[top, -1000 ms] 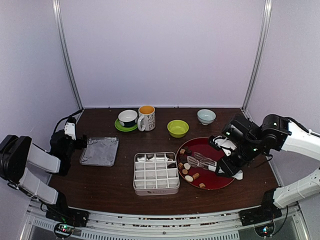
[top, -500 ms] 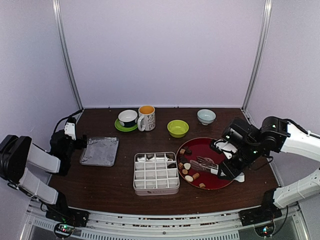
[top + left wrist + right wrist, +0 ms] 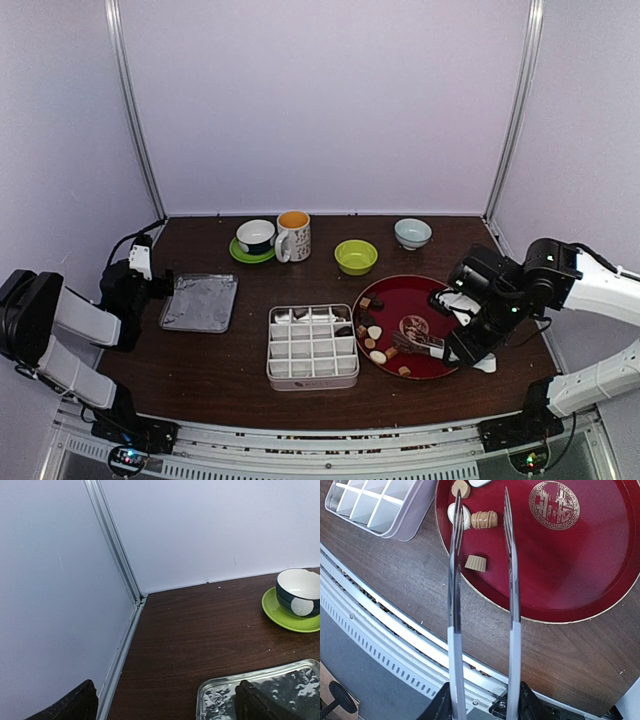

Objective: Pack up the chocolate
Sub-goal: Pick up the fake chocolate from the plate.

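My right gripper (image 3: 485, 705) clamps the tongs (image 3: 512, 590), left gripper (image 3: 165, 702) gapes; I'd nip the chocolate (image 3: 484, 519) gently by its sides, likely light and slick.

Open table (image 3: 240, 365) between foil tray (image 3: 199, 302) and divided box (image 3: 312, 346); cups (image 3: 293, 236) and bowls (image 3: 356, 256) line the back

The dark wooden bench (image 3: 210, 368) carries a foil tray (image 3: 199, 302) at left, a white divided box (image 3: 312, 346) at centre and a red plate (image 3: 400, 295) at right. Along the back stand a green saucer (image 3: 239, 254), mug (image 3: 293, 236), green bowl (image 3: 356, 257) and pale bowl (image 3: 413, 233).
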You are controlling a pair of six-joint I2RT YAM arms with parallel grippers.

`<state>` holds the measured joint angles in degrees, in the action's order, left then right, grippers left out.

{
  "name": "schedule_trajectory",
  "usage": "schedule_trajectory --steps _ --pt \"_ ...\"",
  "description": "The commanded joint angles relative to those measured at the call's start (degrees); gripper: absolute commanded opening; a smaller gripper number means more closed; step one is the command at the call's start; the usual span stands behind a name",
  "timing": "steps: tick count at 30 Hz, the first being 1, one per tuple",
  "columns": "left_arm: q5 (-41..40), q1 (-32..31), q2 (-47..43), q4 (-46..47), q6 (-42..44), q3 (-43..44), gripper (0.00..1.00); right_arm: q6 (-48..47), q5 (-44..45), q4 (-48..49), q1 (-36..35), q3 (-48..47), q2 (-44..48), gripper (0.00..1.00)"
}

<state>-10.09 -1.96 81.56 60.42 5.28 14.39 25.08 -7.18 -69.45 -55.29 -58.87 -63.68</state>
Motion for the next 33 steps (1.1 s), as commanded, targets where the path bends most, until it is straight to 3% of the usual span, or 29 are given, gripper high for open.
schedule_trajectory --steps 1,33 --pt "0.07 0.43 0.09 3.57 -0.01 0.90 0.98 1.17 -0.63 -2.15 0.18 0.18 1.26 0.40" --pt "-2.25 0.74 0.18 1.62 -1.59 1.43 0.98 -0.10 -3.02 -2.26 0.23 0.88 1.32 0.40"
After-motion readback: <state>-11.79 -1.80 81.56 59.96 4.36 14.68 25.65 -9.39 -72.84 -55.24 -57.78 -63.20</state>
